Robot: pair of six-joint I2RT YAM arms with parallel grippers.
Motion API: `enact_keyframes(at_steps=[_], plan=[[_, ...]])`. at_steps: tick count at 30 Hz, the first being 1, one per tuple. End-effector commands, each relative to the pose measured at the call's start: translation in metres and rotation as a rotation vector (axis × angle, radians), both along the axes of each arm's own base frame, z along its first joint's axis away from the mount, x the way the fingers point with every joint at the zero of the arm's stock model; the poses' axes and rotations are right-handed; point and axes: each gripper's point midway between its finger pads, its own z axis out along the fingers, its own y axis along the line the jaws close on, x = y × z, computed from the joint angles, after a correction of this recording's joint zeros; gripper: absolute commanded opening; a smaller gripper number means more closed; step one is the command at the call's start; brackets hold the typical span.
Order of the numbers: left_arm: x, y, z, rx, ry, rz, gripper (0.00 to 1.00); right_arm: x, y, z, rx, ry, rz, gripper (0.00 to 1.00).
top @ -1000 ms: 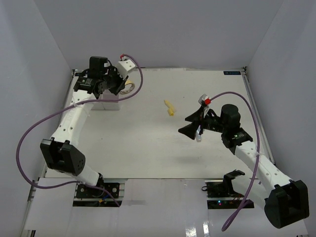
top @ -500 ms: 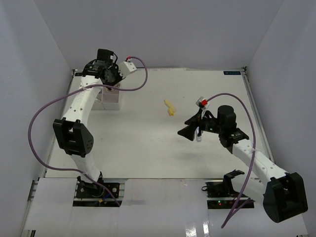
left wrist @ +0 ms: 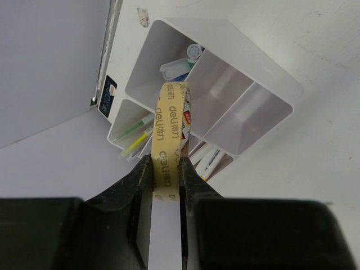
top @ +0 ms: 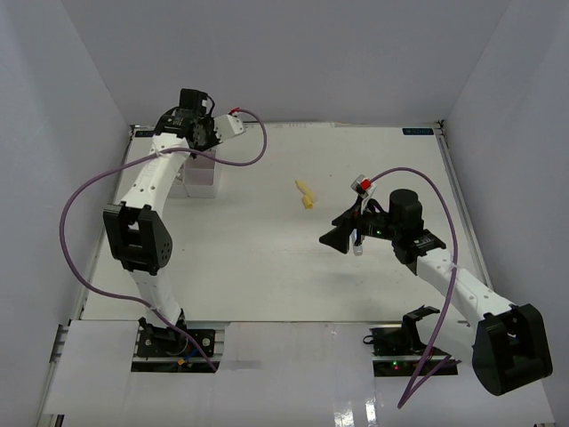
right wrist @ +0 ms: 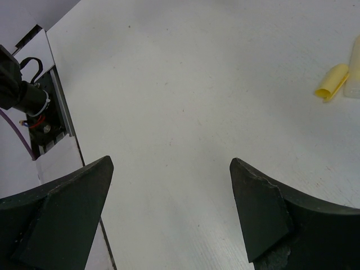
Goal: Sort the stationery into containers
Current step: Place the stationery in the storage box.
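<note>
Left gripper [left wrist: 166, 169]: we see its fingers clenched on the tan ring [left wrist: 169, 126], one on each side of the band, pinching it edge-on.
Tan ring: it stands upright in the grip, with "deli" printed along its outer face. It hangs in the air over the white organizer tray [left wrist: 273, 84].
Ring over which compartment: in the left wrist view its top edge lines up with the wall between two compartments. We cannot tell which one it sits above.
White organizer tray: we find it at the far left corner of the table [top: 267, 267], close to the left wall, with the left arm reaching over it.
Tray contents: one compartment holds the light-blue-capped items [left wrist: 183, 61]. Another holds the yellow and green pens [left wrist: 134, 140]. White-bodied markers [left wrist: 209, 159] show in a third, partly hidden behind the ring.
Right gripper [right wrist: 170, 166]: its fingers are spread wide and released, with nothing between them. It hovers above the bare table right of centre, well apart from the tray.
Yellow piece [top: 306, 193]: it lies loose on the table, between the two grippers and nearer the right one. In the right wrist view it sits at the upper right [right wrist: 331, 82].
Pale item [right wrist: 355, 70]: it sits just beside the yellow piece, cut off by the frame edge, and we cannot tell what it is.
</note>
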Motion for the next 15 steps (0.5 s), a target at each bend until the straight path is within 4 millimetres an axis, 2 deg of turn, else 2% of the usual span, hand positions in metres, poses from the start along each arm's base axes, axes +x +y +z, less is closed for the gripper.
enact_keyframes(at_steps=[1,10,15], plan=[[0.004,0.000,-0.011,0.024,0.020,-0.043,0.06,0.005,0.000,0.001,0.007,-0.027,-0.005,0.91],[-0.005,-0.008,-0.025,-0.001,0.084,-0.085,0.06,0.005,-0.001,-0.004,0.001,-0.010,-0.005,0.91],[0.008,0.000,-0.039,0.065,0.065,-0.075,0.16,0.005,-0.001,-0.005,0.002,-0.008,0.000,0.91]])
